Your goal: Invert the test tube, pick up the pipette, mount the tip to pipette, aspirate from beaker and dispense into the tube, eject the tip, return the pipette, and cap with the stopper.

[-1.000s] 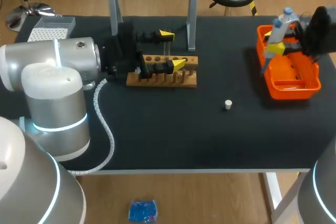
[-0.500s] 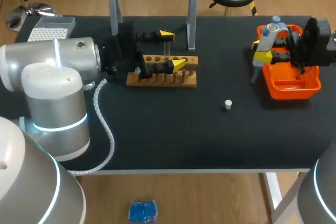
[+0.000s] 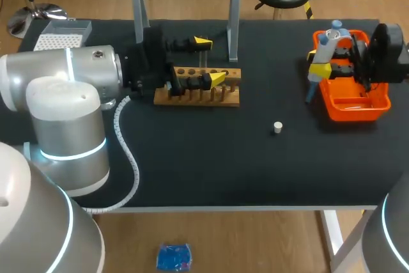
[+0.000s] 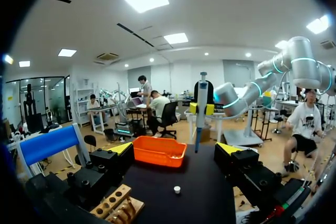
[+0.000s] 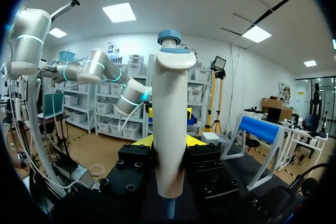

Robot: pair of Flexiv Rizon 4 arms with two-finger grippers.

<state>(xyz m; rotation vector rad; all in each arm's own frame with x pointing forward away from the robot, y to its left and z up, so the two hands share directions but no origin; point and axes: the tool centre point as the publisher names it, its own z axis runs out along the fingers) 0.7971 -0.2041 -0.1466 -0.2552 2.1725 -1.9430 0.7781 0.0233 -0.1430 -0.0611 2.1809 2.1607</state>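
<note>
Compared with a second ago, the pipette (image 3: 323, 52) is found further toward the left of the frame. It is now held over the left rim of the orange tray (image 3: 358, 103) rather than above its middle, and it is set more upright. The right arm is drawn in from the right edge with it. Against half a second ago almost nothing is altered. The left arm, the wooden rack (image 3: 198, 94) and the small white stopper (image 3: 277, 127) are unchanged throughout.

The right tool (image 5: 169, 142) is closed on the pipette's body, which is gripped from both sides and points downward; no tip is yet fitted to its lower end. The left tool (image 3: 211, 61) is parked at the upper middle of the frame with its fingers spread wide, one over the rack and one behind it, and nothing is held. Whether the test tube stands in the rack cannot be told. The stopper lies alone on the tabletop (image 3: 211, 164) at centre right, well apart from both rack and tray.

The pick-up step is judged complete, and mounting the tip is taken to be next. For that, the pipette has to be carried across the tabletop to the tip box (image 3: 61, 35) at the upper left of the frame, kept vertical, and pressed straight down onto one tip. The left arm lies between the two, so some care with clearance is called for.
</note>
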